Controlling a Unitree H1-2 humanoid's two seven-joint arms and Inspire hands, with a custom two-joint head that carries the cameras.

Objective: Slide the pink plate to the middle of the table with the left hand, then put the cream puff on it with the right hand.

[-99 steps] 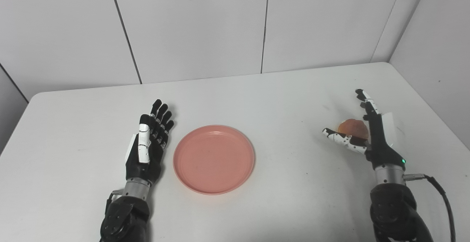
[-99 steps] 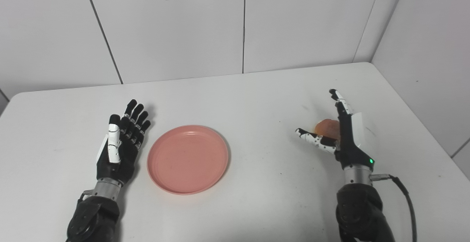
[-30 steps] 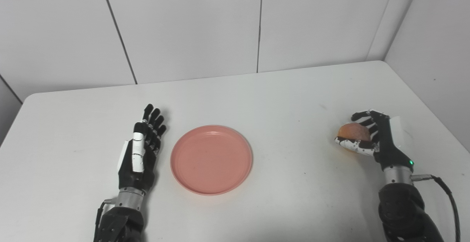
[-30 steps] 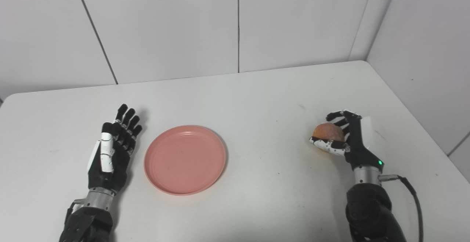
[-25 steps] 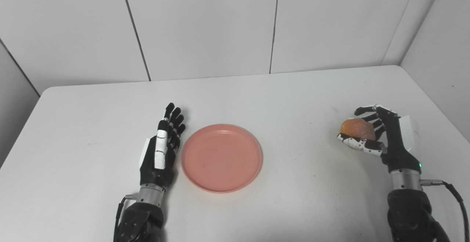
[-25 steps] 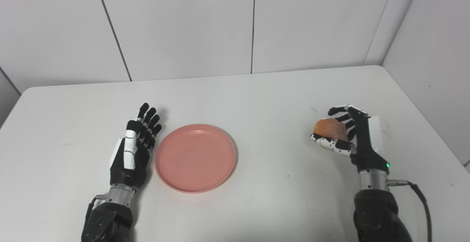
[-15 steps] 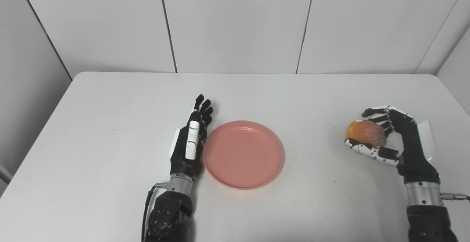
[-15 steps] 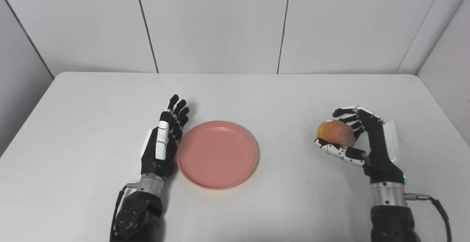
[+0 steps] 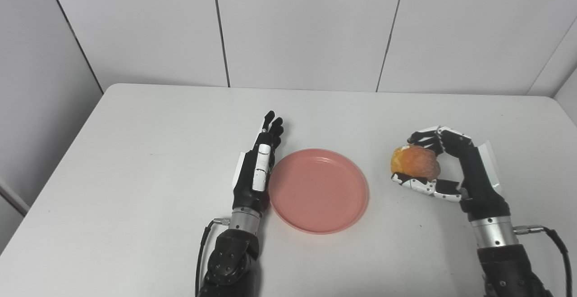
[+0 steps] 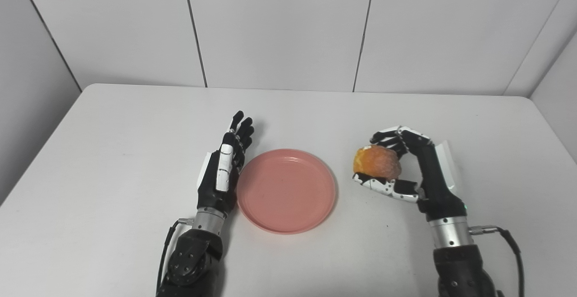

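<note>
White bench (image 9: 135,162), panelled wall behind. Plate (image 9: 318,190) mid-bench. Left hand (image 9: 257,175) released, fingers straight, edge-on against plate's left rim. Right hand (image 9: 451,166) grasping puff (image 9: 415,162), raised right of plate.

The pink plate (image 9: 318,190) is showing a flat salmon pink all over, with no pattern, against the plain white table (image 9: 135,162). To the plate's left, the left hand (image 9: 257,174) is showing black fingers and palm, a white thumb panel and a silver metal wrist. To the plate's right, the cream puff (image 9: 415,162) is glowing golden orange, paler and sugary on its top. The right hand (image 9: 455,168) around it is showing black with white, dark-dotted finger segments and a silver wrist. Behind the plate, the wall panels (image 9: 306,26) are looking white with dark seams.
</note>
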